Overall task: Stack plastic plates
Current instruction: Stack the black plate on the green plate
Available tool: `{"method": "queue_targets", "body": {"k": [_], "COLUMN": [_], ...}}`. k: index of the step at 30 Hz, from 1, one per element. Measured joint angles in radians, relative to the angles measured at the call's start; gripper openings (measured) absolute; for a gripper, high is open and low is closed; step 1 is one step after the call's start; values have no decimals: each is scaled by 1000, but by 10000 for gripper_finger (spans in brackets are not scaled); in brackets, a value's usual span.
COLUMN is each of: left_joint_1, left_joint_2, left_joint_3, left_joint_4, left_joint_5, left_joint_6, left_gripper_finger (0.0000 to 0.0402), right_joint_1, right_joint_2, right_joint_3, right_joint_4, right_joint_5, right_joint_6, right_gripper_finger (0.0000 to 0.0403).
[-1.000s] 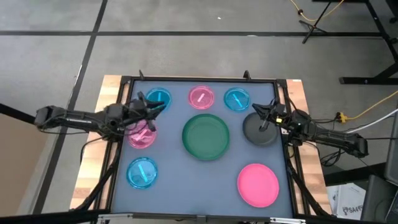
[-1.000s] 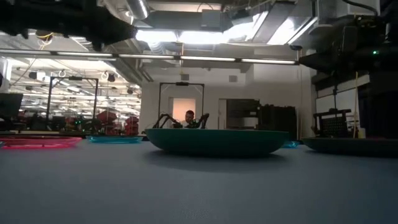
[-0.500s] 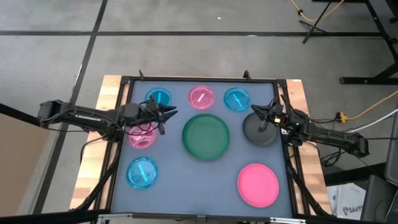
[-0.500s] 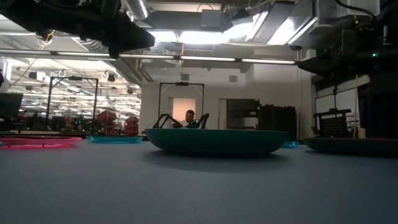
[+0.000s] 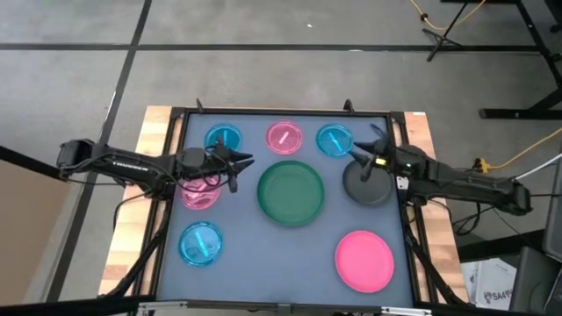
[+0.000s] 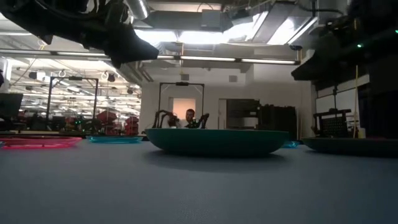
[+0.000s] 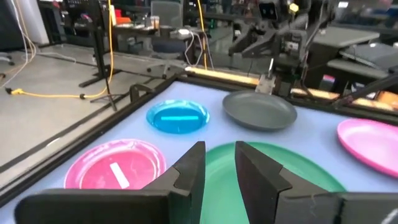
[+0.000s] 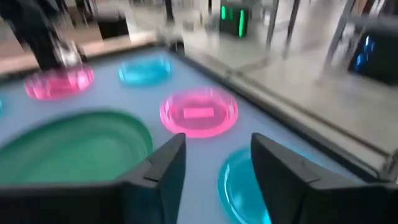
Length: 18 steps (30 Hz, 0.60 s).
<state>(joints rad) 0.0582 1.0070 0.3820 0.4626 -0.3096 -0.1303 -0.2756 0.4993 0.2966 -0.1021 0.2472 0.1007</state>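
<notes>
Eight plates lie flat on the blue-grey mat. The large dark green plate (image 5: 291, 191) is in the middle and the dark grey plate (image 5: 367, 184) is to its right. The hot pink plate (image 5: 364, 260) is near right. Small blue plates (image 5: 223, 139) (image 5: 334, 140) (image 5: 201, 244) and small pink plates (image 5: 284, 137) (image 5: 200, 190) lie along the far edge and the left side. My left gripper (image 5: 241, 168) (image 7: 221, 168) hovers open by a narrow gap at the green plate's left rim, holding nothing. My right gripper (image 5: 360, 161) (image 8: 217, 162) hovers open over the grey plate's far left rim.
A raised black frame (image 5: 290, 112) runs around the mat, with wooden table edges outside it. The left arm passes over the small pink plate at the left. Bare mat lies between the green plate and the near edge (image 5: 272, 263). A person sits in the room far behind the table (image 6: 189, 118).
My left gripper has gone toward the table's right, from above the far left blue plate to the green plate's left rim. My right gripper has turned and opened, over the grey plate. No plate has moved.
</notes>
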Motion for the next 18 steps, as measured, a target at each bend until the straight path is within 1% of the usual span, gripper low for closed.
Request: {"method": "queue_targets", "body": {"k": [3, 8, 11, 18], "left_joint_1": [0, -8, -16, -23], "left_joint_2": [14, 21, 21, 20], "left_joint_3": [0, 0, 0, 0], "left_joint_4": [1, 2, 3, 3], "left_joint_5": [1, 0, 1, 1], "left_joint_6": [-1, -1, 1, 1], "left_gripper_finger": [82, 82, 82, 82], "right_joint_1": [0, 0, 0, 0], "right_joint_2": [136, 339, 426, 599], "right_joint_3": [104, 271, 336, 444], "right_joint_4": [-138, -392, -497, -690], "right_joint_5": [-4, -58, -82, -83], "right_joint_6": [9, 11, -2, -28], "right_gripper_finger": [198, 202, 202, 202]}}
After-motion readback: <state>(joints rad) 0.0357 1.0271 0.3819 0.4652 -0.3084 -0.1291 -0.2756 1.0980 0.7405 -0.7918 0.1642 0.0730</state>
